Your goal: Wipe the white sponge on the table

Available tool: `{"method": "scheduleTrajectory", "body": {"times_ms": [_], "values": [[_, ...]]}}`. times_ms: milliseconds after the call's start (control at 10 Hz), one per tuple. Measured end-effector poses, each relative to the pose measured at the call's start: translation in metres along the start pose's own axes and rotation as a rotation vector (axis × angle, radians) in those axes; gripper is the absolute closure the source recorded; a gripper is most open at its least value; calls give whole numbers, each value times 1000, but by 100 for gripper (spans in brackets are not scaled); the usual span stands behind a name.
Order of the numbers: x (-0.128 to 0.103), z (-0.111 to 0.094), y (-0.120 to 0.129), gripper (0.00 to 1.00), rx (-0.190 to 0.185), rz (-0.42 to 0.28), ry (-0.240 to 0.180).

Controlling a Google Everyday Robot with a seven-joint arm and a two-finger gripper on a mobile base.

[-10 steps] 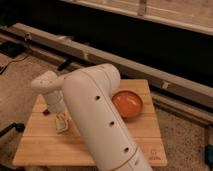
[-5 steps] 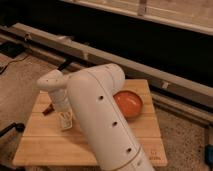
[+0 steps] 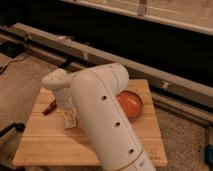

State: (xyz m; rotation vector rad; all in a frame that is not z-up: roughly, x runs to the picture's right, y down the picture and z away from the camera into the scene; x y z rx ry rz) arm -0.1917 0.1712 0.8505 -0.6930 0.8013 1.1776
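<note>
My white arm fills the middle of the camera view and reaches down to the left part of the light wooden plank table [image 3: 45,142]. The gripper [image 3: 70,120] hangs below the rounded wrist and sits low, at or just above the tabletop. The white sponge does not show as a separate thing. The spot under the gripper is hidden by the gripper itself.
An orange bowl [image 3: 132,104] stands on the table's back right, partly behind my arm. A small red elongated object [image 3: 49,107] lies on the table just left of the gripper. Past the table run a grey rail [image 3: 150,67] and a dark wall. Gravelly floor surrounds the table.
The gripper and wrist have slid a little to the right and slightly towards the back across the tabletop. The bowl and the red object have not moved.
</note>
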Motion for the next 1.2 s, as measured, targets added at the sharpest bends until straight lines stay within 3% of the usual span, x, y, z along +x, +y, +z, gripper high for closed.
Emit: {"method": "scheduleTrajectory", "body": {"times_ms": [600, 800, 1200], "values": [[1, 1, -11, 100, 79, 58, 3], [2, -1, -15, 87, 97, 78, -4], [8, -11, -11, 47, 101, 70, -42]]}}
